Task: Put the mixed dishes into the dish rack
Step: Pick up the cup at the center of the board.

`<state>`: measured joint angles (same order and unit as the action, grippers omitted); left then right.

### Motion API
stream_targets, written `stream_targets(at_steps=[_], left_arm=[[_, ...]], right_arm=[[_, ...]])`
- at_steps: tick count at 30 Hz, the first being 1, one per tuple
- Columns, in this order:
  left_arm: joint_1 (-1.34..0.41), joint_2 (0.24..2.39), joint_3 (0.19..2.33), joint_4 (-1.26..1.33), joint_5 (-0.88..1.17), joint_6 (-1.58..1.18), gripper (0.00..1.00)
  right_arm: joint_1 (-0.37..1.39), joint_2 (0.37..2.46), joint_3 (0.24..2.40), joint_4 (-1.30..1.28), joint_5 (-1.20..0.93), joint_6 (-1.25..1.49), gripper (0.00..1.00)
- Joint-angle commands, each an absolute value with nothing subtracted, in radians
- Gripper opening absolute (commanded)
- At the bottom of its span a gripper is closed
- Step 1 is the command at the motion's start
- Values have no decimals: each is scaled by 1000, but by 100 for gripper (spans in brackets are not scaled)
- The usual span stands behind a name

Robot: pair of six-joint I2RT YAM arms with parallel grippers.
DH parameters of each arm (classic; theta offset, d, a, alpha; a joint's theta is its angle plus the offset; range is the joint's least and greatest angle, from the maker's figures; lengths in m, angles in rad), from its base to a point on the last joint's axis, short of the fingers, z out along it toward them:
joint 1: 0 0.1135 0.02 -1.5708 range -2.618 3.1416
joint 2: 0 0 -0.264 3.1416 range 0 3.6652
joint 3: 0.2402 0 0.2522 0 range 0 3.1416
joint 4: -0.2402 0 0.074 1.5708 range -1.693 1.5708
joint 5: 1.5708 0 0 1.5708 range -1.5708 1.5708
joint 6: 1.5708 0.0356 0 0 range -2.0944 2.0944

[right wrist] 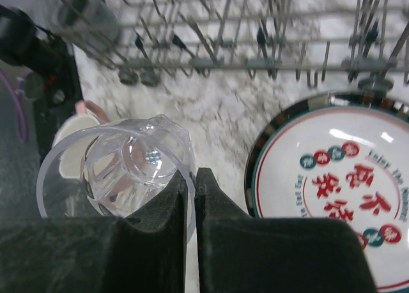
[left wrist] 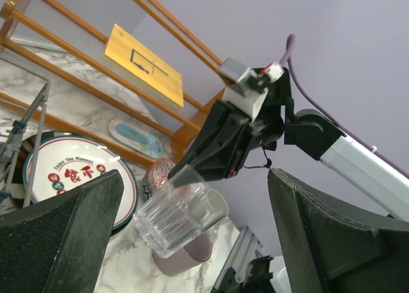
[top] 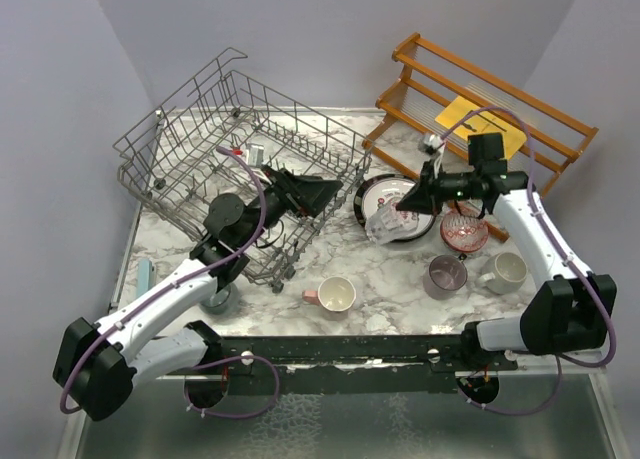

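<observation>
My right gripper (top: 408, 205) (right wrist: 194, 189) is shut on the rim of the clear glass (top: 382, 223) (right wrist: 120, 170) (left wrist: 174, 215), which hangs tilted above the table beside the black-rimmed plate (top: 398, 191) (right wrist: 332, 191) with red characters. The grey wire dish rack (top: 235, 144) (right wrist: 255, 50) stands at the back left. My left gripper (top: 322, 193) (left wrist: 192, 242) is open at the rack's right end, facing the glass, with nothing between its fingers (left wrist: 64, 235). A pink mug (top: 335, 294), a mauve mug (top: 445, 276), a cream mug (top: 506, 271) and a red patterned bowl (top: 464, 233) stand on the marble table.
An orange-brown wooden slatted shelf (top: 500, 94) with a yellow paper sheet (top: 482, 125) stands at the back right. A grey-teal mug (top: 216, 299) sits partly under my left arm. A small blue item (top: 145, 276) lies at the table's left edge. Walls close in on both sides.
</observation>
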<state>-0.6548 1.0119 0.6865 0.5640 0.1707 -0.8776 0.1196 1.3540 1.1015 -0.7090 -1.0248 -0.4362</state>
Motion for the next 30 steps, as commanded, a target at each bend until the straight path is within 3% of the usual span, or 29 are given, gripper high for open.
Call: stream_targets(at_steps=[1,6,16,19,30], left_arm=[[-640,1036,766,639,136,-972,99],[-573,1071,842,664,150,-1066,99],[-483,1229,917,907,241,-1369,99],[-496,1261,919,903,213,-1404,99],[-653,1399,899,1044,4,-1502,98]], right_arm=[[78,1383,1275,-710,-1315,-262,1],[39,1388,1313,-427,-1430,143,1],[9,1431,1131,579,-1381,1200,1],[0,1466,1120,672,-1347,1340,1],[-1,1515,1141,617,-1240,1451,1]])
